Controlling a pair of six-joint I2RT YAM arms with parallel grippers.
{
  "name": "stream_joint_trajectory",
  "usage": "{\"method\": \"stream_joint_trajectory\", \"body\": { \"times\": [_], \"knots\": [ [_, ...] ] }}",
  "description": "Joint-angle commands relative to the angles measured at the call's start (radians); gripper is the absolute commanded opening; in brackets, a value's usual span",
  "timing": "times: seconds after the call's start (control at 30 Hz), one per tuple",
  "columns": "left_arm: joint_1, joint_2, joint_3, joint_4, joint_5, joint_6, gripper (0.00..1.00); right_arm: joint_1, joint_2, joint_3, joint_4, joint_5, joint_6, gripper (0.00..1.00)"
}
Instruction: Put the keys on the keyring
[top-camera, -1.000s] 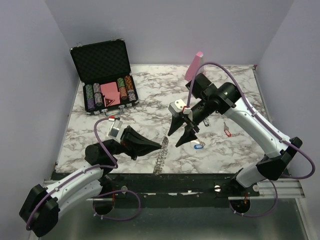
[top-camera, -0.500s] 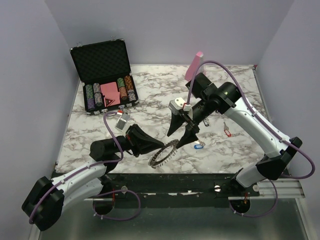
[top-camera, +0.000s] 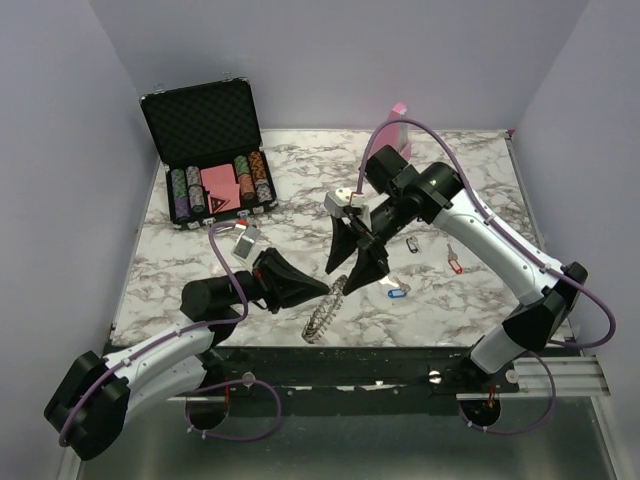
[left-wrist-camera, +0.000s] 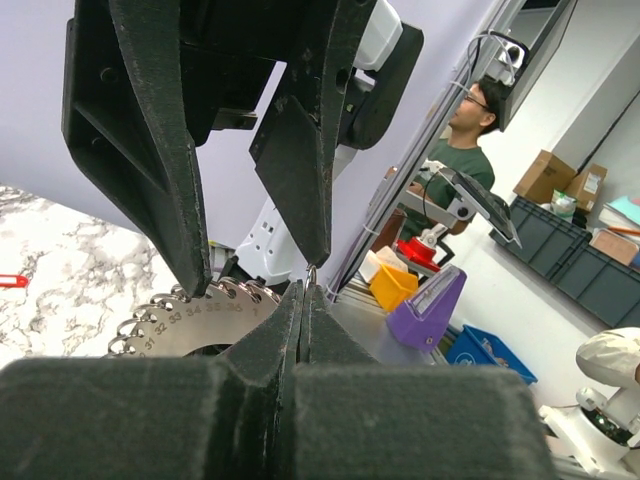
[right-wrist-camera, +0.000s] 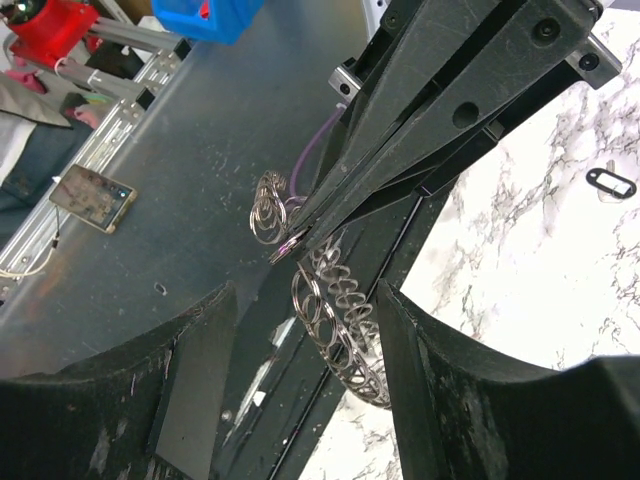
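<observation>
My left gripper (top-camera: 327, 290) is shut on the rim of the keyring (top-camera: 323, 312) and holds it edge-on above the table's front edge. The left wrist view shows its numbered rim (left-wrist-camera: 190, 318) beside the closed jaws (left-wrist-camera: 303, 285). My right gripper (top-camera: 351, 266) is open and empty, its fingers straddling the ring's top from above. In the right wrist view the ring's loops (right-wrist-camera: 345, 320) hang between the open fingers (right-wrist-camera: 305, 290). A blue-tagged key (top-camera: 394, 292), a red-tagged key (top-camera: 455, 265) and a black-tagged key (top-camera: 412, 244) lie on the marble to the right.
An open black case (top-camera: 205, 120) of poker chips stands at the back left. A pink block (top-camera: 392, 125) stands at the back, partly behind the right arm. The black-tagged key also shows in the right wrist view (right-wrist-camera: 610, 183).
My right gripper has moved slightly left. The ring turned from tilted flat half a second ago to edge-on now.
</observation>
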Motion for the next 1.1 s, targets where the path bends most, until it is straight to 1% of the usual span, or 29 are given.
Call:
{"method": "stream_joint_trajectory", "body": {
  "times": [0.0,0.2,0.8,1.0,1.07],
  "knots": [
    [0.005,0.001,0.008,0.242,-0.01,0.008,0.0,-0.002,0.008,-0.018,0.068,-0.047,0.082,0.66],
    [0.005,0.002,0.005,0.229,-0.01,0.02,0.0,-0.002,0.002,-0.047,0.133,-0.039,0.143,0.66],
    [0.005,-0.018,0.004,0.194,-0.016,0.038,0.0,-0.001,-0.004,-0.088,0.226,-0.013,0.238,0.65],
    [0.005,-0.021,-0.001,0.193,-0.016,0.041,0.0,-0.001,-0.011,-0.087,0.226,-0.012,0.244,0.65],
    [0.005,-0.027,-0.006,0.18,-0.011,0.051,0.0,-0.001,-0.012,-0.07,0.183,-0.013,0.202,0.67]
  ]
}}
